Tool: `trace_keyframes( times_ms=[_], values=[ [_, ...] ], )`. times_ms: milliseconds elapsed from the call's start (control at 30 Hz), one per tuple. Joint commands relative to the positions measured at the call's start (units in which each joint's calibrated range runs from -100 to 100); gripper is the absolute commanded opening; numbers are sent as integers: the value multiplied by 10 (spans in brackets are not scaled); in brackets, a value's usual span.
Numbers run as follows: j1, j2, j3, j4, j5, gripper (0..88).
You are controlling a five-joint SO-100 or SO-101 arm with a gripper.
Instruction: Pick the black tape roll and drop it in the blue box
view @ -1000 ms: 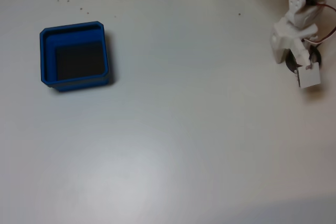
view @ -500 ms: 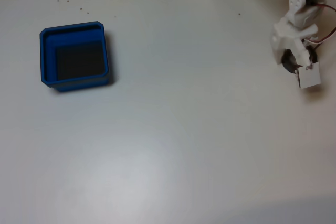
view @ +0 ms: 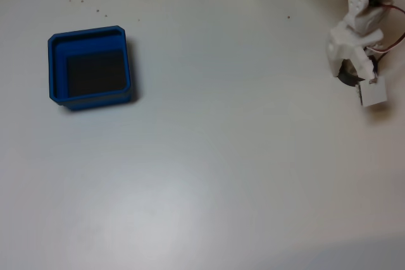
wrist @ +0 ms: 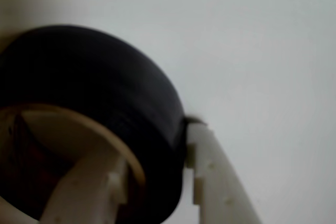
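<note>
**The box is far across the counter from the hand and the tape**

Fixed view: The white hand (view: 357, 75) is at the right side of the picture. The black tape roll (view: 347, 74) sits inside it, and just a dark curved bit shows between the white parts. The blue box (view: 89, 67) is on the left side, well apart from the hand, at about the same height in the picture. Its dark bottom has nothing in it. The white counter (view: 209, 156) between them is bare, apart from a few tiny specks near the top. So I think the hand must carry the tape straight to the left, all the way across, and stop over the box before letting go.

Wrist view: The black tape roll (wrist: 105, 108) is very close and big. Its pale beige core faces the camera. One white finger (wrist: 84, 192) goes into the hole. The other finger (wrist: 215, 177) presses the outside of the black band. The hand is closed tight on the wall of the roll. I cannot tell if the roll is off the counter yet.
</note>
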Motion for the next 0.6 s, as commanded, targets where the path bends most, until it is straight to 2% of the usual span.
trace_keyframes(
  times_ms=[0, 200, 567],
  values=[
    [1, -14, -35, 7, 2, 2],
    [3, -66, -35, 12, 3, 1],
    [6, -108, -121, 158, 3, 1]
  ],
)
